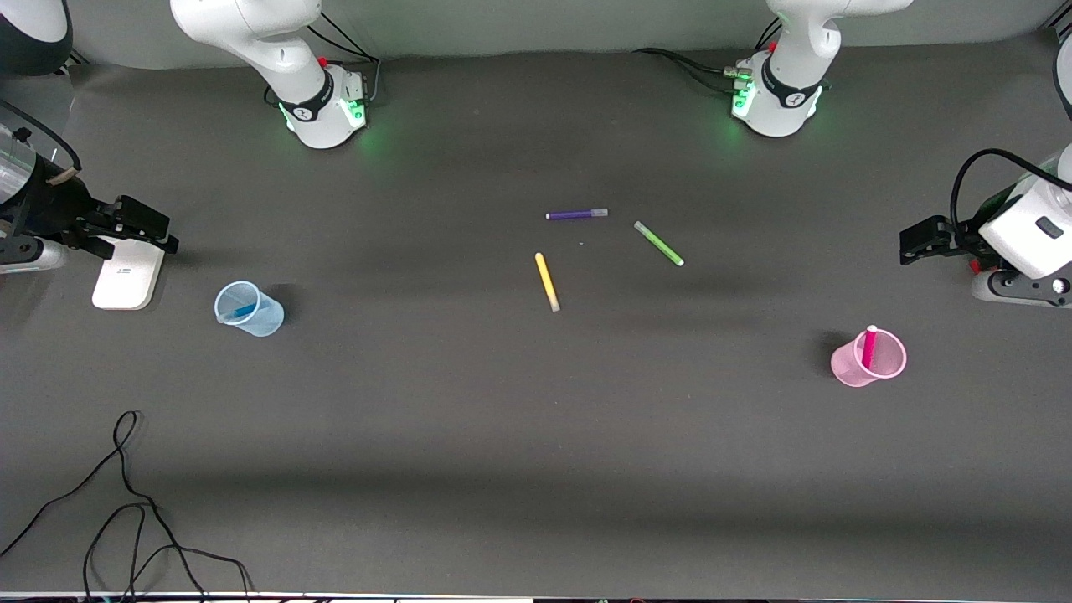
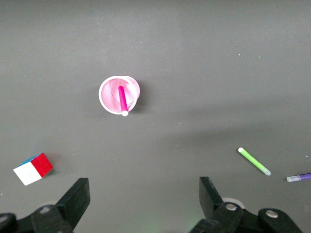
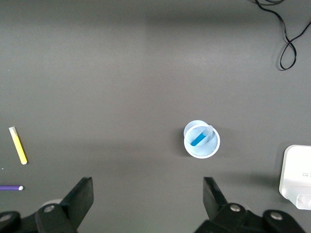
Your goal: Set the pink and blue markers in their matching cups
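1. The magenta-pink marker point(image 1: 868, 347) stands tilted inside the translucent pink plastic cup point(image 1: 879, 367) toward the left arm's end of the table, pale cap end up.
2. The bright blue marker point(image 1: 240, 312) leans inside the pale blue translucent cup point(image 1: 260, 316) toward the right arm's end.
3. Both look sorted already; I'd judge no pick remains.
4. The left gripper point(image 2: 141, 204) hangs wide and empty up by the table's edge, the pink cup nearest it.
5. The right gripper point(image 3: 146, 204) is likewise spread, holding nothing, nearest the blue cup.
6. Purple point(image 1: 576, 214), green point(image 1: 658, 244) and yellow point(image 1: 547, 281) markers lie flat mid-table.
7. Only the left wrist view fully shows a small colour cube point(image 2: 33, 168); only the right wrist view clearly shows the blue marker's pale cap.
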Action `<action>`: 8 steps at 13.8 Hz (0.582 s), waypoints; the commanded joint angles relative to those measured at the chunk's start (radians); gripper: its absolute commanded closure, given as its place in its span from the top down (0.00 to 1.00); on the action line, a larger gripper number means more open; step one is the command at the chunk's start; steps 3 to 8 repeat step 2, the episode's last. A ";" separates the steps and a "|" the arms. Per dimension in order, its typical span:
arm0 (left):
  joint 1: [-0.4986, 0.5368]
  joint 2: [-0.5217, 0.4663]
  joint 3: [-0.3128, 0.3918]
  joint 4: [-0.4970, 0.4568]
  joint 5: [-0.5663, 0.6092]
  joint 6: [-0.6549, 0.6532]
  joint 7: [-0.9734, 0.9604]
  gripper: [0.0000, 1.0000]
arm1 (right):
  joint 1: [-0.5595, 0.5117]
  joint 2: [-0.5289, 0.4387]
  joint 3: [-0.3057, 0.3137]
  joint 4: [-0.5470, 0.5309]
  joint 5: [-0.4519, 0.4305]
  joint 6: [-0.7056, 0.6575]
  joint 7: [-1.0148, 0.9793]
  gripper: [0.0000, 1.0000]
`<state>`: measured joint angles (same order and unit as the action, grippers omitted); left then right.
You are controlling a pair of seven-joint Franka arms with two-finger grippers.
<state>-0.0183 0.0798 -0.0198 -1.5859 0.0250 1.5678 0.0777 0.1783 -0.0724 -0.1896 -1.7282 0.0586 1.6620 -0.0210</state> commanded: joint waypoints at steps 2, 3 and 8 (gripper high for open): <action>-0.015 -0.005 0.014 0.014 -0.010 -0.009 -0.018 1.00 | 0.015 0.011 -0.013 0.029 0.000 -0.025 -0.001 1.00; -0.015 -0.005 0.014 0.014 -0.010 -0.009 -0.018 1.00 | 0.015 0.011 -0.013 0.029 0.000 -0.025 -0.001 1.00; -0.015 -0.005 0.014 0.014 -0.010 -0.009 -0.018 1.00 | 0.015 0.011 -0.013 0.029 0.000 -0.025 -0.001 1.00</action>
